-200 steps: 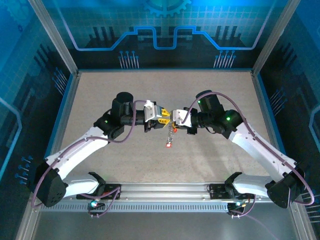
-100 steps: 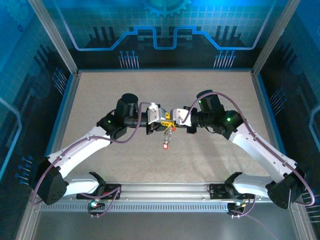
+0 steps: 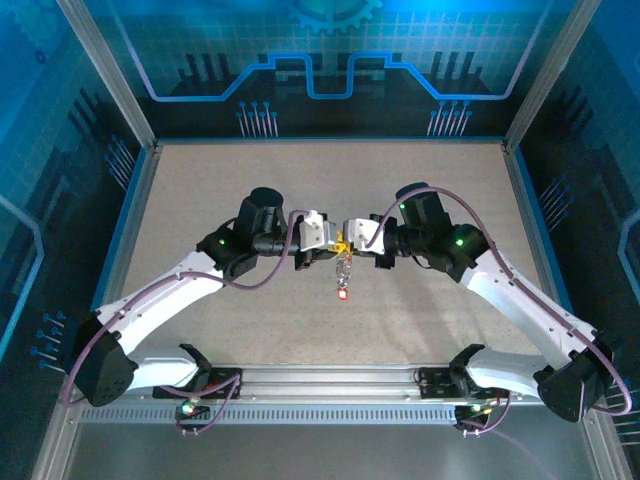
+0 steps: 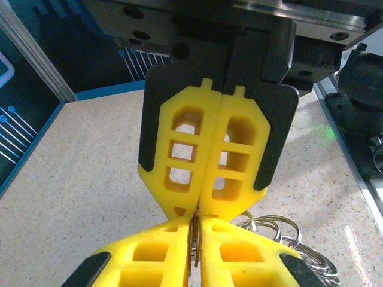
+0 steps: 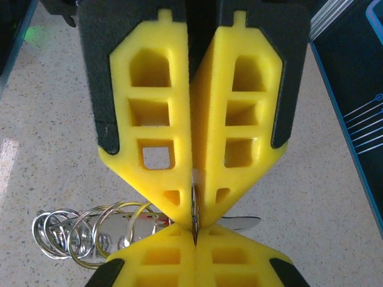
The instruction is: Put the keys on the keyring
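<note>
My left gripper (image 3: 333, 244) and right gripper (image 3: 347, 243) meet tip to tip above the middle of the table. The right one is shut on a thin silvery loop of the keyring (image 4: 194, 242), which stands edge-on between my left gripper (image 4: 195, 222) fingers. In the right wrist view the same wire (image 5: 193, 206) is pinched in my right gripper (image 5: 194, 226). The rest of the keyring (image 3: 343, 268) hangs below the tips as a chain of rings (image 5: 90, 236). A red-headed key (image 3: 343, 294) dangles at its lower end. A metal key blade (image 5: 242, 223) pokes out behind the fingers.
The speckled table (image 3: 200, 190) is bounded by a raised frame with blue walls (image 3: 330, 80) at the back and sides. Both arms reach in from their bases at the near rail (image 3: 330, 380).
My left gripper has partly closed around the ring. The hanging chain with the red key has swung slightly. The right arm has barely moved.
</note>
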You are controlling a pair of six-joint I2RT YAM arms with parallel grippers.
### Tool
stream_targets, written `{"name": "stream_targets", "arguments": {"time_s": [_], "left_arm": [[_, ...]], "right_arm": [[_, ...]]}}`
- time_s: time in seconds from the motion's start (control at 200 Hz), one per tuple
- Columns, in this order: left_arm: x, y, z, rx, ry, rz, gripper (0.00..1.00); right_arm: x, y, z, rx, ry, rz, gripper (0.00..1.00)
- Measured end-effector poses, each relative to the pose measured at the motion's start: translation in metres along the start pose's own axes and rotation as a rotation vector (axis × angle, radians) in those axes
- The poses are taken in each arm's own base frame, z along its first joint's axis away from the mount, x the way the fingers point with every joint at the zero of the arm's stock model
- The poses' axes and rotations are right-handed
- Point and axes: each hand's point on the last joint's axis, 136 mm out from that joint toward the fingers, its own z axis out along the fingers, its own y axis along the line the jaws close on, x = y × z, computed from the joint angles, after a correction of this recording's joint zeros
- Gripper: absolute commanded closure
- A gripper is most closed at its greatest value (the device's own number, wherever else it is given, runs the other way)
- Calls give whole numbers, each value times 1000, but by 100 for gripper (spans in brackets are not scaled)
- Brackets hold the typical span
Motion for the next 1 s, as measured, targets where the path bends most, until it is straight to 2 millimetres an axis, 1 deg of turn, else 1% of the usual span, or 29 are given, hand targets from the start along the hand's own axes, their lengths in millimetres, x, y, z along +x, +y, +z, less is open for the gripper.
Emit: {"name": "stream_targets", "arguments": {"time_s": [0.055, 0.195, 0.235, 0.255, 0.315, 0.39, 0.445, 0.48, 0.515, 0.655, 0.775, 0.81, 0.865, 1.0], "left_arm": [[1, 0, 0, 0, 4, 1, 100], [1, 0, 0, -2, 9, 20, 100], [1, 0, 0, -2, 9, 23, 85], [1, 0, 0, -2, 9, 30, 81], [2, 0, 0, -3, 12, 29, 78], [3, 1, 0, -9, 21, 28, 78], [4, 1, 0, -12, 25, 26, 80], [5, 1, 0, -12, 27, 25, 85], [5, 1, 0, -10, 29, 27, 87], [6, 0, 0, -7, 34, 35, 85], [6, 0, -1, -3, 41, 32, 88], [6, -1, -1, -2, 42, 30, 91], [7, -1, -1, 1, 45, 24, 100], [7, -1, -2, 3, 49, 30, 100]], "right_arm": [[0, 0, 0, -1, 0, 1, 100], [1, 1, 1, -2, 0, 1, 100], [1, 1, 1, -2, 0, 1, 100], [1, 1, 1, -2, 0, 1, 100], [0, 1, 1, -4, -4, 0, 100], [0, 1, 1, -6, -6, 0, 100], [0, 1, 1, -7, -6, 0, 100], [0, 1, 1, -7, -6, 0, 100], [-1, 2, 1, -8, -7, 0, 100], [0, 1, 1, -7, -7, 1, 100], [0, 2, 1, -8, -7, 0, 100], [0, 2, 1, -9, -7, 0, 100], [0, 2, 1, -8, -7, 0, 100], [0, 2, 1, -9, -7, 1, 100]]}}
